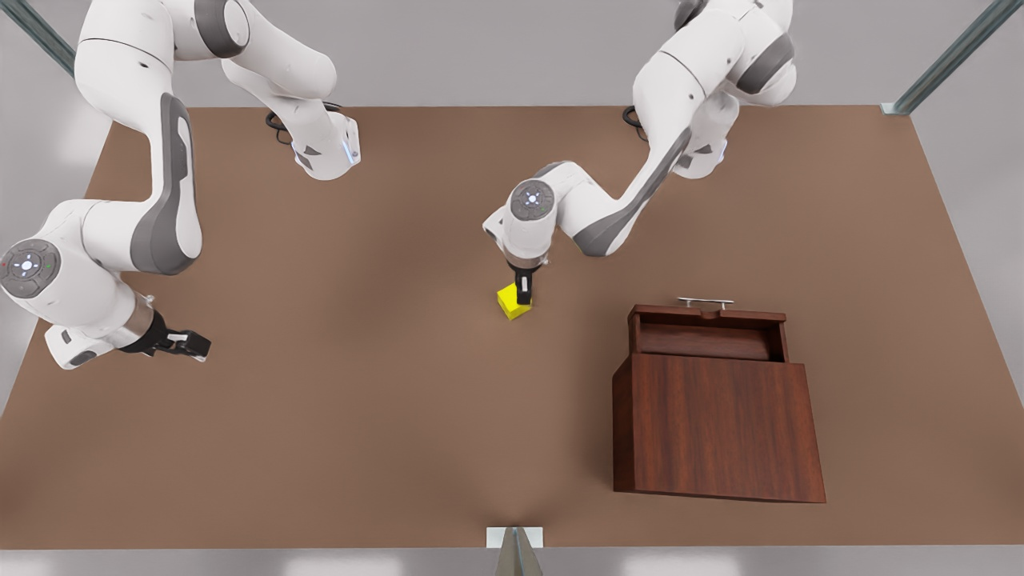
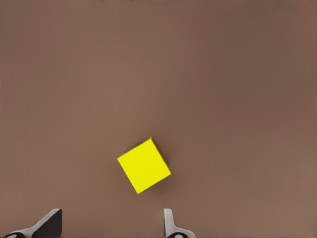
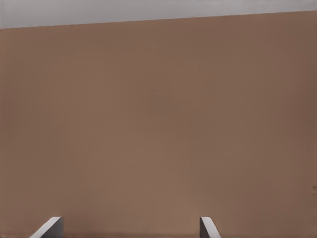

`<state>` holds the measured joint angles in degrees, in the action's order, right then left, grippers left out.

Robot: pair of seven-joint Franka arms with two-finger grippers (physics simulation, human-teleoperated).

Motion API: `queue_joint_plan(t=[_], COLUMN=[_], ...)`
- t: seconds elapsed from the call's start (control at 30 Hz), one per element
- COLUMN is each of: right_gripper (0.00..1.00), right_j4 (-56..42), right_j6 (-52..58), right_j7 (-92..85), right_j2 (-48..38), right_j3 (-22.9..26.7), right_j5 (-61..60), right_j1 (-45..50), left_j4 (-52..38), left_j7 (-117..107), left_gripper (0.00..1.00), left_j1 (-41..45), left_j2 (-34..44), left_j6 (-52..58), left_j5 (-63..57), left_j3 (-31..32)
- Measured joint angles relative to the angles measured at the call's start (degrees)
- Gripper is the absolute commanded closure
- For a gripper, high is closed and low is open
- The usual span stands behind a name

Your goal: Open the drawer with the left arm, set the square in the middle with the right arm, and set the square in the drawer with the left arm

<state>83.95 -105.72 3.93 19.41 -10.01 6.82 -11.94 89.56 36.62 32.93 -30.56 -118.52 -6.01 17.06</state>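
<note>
The yellow square (image 1: 512,304) (image 2: 144,165) rests on the brown table near the middle. My left gripper (image 1: 524,293) (image 2: 111,229), on the arm at the front view's right, points straight down just above the square and stands open; the square lies ahead of its fingertips (image 2: 49,224), not between them. The drawer (image 1: 704,330) of the dark wood cabinet (image 1: 716,428) is pulled out toward the far side, its silver handle (image 1: 704,302) in front. My right gripper (image 1: 192,346) (image 3: 128,229) waits open at the front view's left, over bare table.
The cabinet stands at the front view's right, near the table's front edge. Bare brown tabletop (image 1: 360,400) stretches between the two arms. Metal frame posts (image 1: 944,60) stand at the far corners, and a small bracket (image 1: 515,540) sits at the front edge.
</note>
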Motion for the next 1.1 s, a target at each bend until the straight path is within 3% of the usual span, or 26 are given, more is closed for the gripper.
queue_joint_plan(t=[0.57,1.1], right_gripper=[0.0,0.0], right_j4=[-1.82,-2.02], right_j6=[2.01,4.74], right_j7=[-3.56,-4.94], right_j2=[0.0,-0.47], right_j3=[-0.17,-0.49], right_j5=[0.47,1.45], right_j1=[0.38,1.17], left_j4=[-0.86,-0.68], left_j7=[-40.0,-52.44], left_gripper=[0.0,0.0], left_j1=[0.39,0.38], left_j2=[-8.65,-11.66], left_j6=[-5.1,-6.79], left_j5=[-4.97,-5.86], left_j3=[0.76,0.77])
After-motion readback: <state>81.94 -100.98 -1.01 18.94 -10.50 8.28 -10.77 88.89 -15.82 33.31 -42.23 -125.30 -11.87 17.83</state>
